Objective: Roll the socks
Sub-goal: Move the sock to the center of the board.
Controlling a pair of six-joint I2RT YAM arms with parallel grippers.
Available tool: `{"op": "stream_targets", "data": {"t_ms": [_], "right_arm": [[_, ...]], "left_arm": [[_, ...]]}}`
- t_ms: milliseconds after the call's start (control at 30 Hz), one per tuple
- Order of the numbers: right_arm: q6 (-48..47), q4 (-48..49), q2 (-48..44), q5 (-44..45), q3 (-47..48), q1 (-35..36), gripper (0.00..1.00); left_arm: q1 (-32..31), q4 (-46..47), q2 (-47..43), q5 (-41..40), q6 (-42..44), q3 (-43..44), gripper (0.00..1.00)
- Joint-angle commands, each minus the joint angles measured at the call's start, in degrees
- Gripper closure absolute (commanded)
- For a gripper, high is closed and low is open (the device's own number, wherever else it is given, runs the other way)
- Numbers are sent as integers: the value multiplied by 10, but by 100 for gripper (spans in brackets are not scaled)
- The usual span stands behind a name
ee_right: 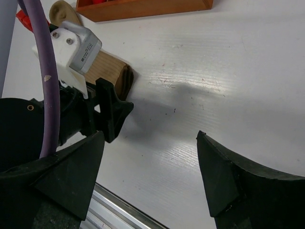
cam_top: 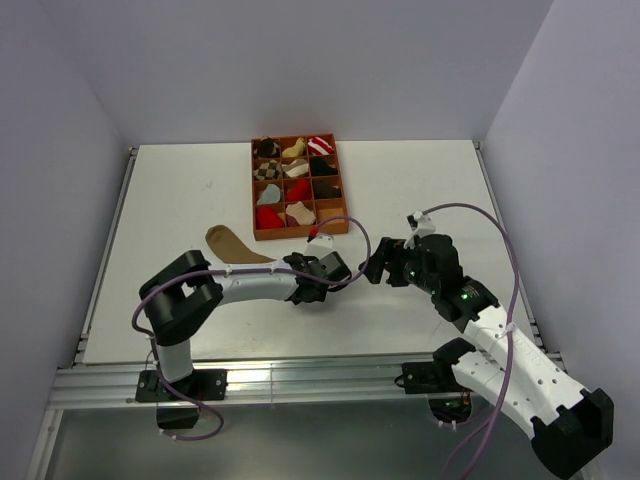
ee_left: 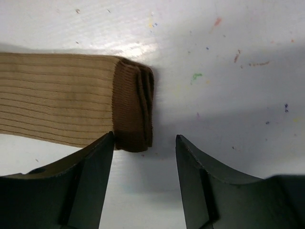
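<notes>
From above, a brown sock (cam_top: 232,245) lay flat on the white table (cam_top: 420,190), just in front of a wooden tray (cam_top: 254,190) whose compartments held small bundles. Its far end ran under the left arm. The left gripper (cam_top: 318,275) and right gripper (cam_top: 378,268) faced each other near mid-table, close but apart. In the left wrist view, the sock's ribbed leg came in from the left and ended in a darker, folded cuff (ee_left: 135,107). The left jaws were spread and held nothing, with one fingertip (ee_left: 106,143) just beside the cuff's corner. In the right wrist view, the right jaws stood wide over bare table, and the sock lay behind the left gripper.
</notes>
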Motion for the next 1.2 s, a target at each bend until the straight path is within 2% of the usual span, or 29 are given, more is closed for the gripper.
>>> {"op": "stream_targets", "data": {"t_ms": [0,367,467,567,600,667,833,1167], "right_arm": [[7,14,-8,3,-2,-1,15],[8,22,-4,7,-7,-1,15],[8,23,-5,11,-11,-1,16],[11,30,-8,11,-17,-1,16],[12,33,-9,11,-19,-1,16],[15,38,-11,9,-23,-1,16],[24,57,-8,-4,-30,-1,16],[87,147,38,-43,-56,5,22]], "left_arm": [[-4,-16,13,-38,4,23,41],[-3,-27,43,-22,14,21,56],[-3,-32,46,-12,8,11,64],[-3,-30,47,-4,6,4,81],[-3,-33,49,-3,4,5,90],[-3,-34,48,-4,3,8,99],[-4,-26,25,11,9,15,100],[17,108,-94,189,-5,-46,100]]}}
